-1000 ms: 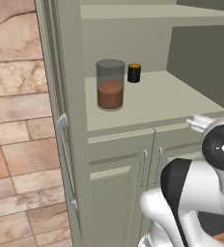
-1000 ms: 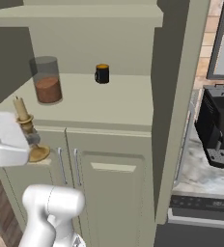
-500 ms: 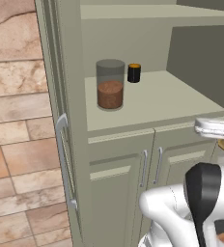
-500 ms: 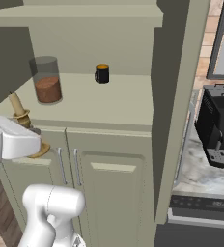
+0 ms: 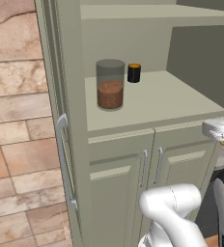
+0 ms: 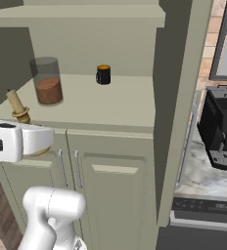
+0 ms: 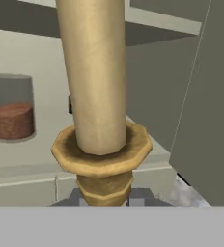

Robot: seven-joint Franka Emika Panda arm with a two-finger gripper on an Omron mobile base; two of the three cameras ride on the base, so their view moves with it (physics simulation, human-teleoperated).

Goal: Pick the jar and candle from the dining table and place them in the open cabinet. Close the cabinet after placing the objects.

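The jar [image 5: 110, 84] stands upright on the inner shelf [image 5: 162, 101] of the cabinet [image 6: 135, 166], towards the front and near the open door [image 5: 61, 120] with its silver bar handle [image 5: 64, 161]; it is about half full of brown powder; a short black cup with an orange top [image 6: 103, 74] sits further back on the same shelf, apart from the jar. The candle [image 6: 18, 106] is held just off the front edge of the shelf, its pale stick leaning slightly; in the hand view its gold collar [image 7: 102, 150] sits right above the fingers [image 7: 104, 198], which are closed on the stem below it. To the right of the cabinet, a black appliance [image 6: 222, 128] rests on a marbled surface [image 6: 203, 171]; a stone-tiled wall [image 5: 17, 135] lies beyond the open door.
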